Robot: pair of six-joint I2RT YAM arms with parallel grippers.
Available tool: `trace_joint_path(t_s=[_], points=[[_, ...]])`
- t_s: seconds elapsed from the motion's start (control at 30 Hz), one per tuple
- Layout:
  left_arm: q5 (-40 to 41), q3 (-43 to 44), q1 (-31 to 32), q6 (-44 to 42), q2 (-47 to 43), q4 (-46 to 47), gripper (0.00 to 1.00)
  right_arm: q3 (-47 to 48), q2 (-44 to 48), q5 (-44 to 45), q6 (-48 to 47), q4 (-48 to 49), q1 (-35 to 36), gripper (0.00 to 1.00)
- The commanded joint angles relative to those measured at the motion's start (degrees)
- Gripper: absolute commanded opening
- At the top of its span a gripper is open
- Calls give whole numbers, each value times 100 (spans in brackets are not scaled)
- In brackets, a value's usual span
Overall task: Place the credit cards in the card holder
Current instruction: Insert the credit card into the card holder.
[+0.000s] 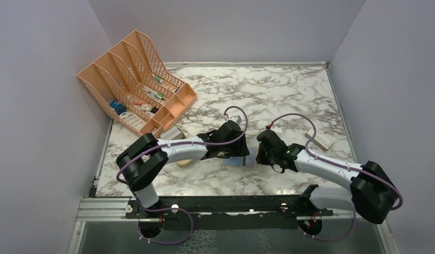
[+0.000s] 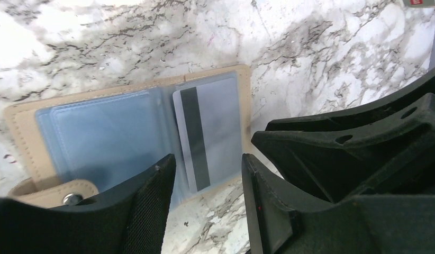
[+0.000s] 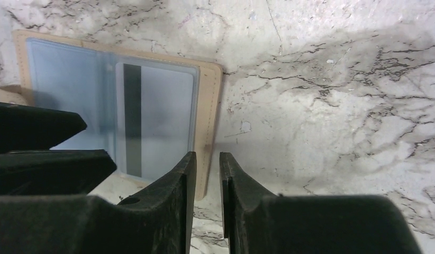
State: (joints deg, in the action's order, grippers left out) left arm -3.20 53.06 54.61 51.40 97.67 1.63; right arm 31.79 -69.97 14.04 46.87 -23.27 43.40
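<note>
The card holder (image 2: 25,132) lies open and flat on the marble, tan-edged with pale blue pockets. One pale grey card (image 2: 205,132) with a dark stripe sits in its right pocket. Both also show in the right wrist view: holder (image 3: 209,106), card (image 3: 162,121). My left gripper (image 2: 207,177) is open and empty, low over the holder's near edge. My right gripper (image 3: 207,169) is just right of the holder's right edge, jaws a narrow gap apart with nothing between them. In the top view both grippers, left (image 1: 234,153) and right (image 1: 264,153), flank the holder (image 1: 247,160), mostly hidden.
An orange mesh file rack (image 1: 136,79) stands at the back left. A grey flat thing (image 1: 173,132) lies by its front corner. A beige oval dish (image 1: 185,161) shows under my left arm. A white box with a red mark (image 1: 319,138) lies to the right.
</note>
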Motion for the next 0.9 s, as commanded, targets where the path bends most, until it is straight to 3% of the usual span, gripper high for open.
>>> trace_joint_path(t_s=[0.0,0.17,0.43,0.73,0.87], points=[[344,204,45,-314,-430,-520,52,208,312,-29,42,-324,2,25],[879,482,35,-1008,-902,-1356,53,219,647,-353,-154,-43,2,28],[2387,528,-2,-3186,-2008,-2578,53,164,919,-628,-284,151,-2,32],[3413,-12,-181,-5226,-2867,-2699,53,221,932,-1034,-258,547,2,32],[3193,-175,-721,-5793,-2890,-2665,52,315,718,-1140,-336,591,2,32]])
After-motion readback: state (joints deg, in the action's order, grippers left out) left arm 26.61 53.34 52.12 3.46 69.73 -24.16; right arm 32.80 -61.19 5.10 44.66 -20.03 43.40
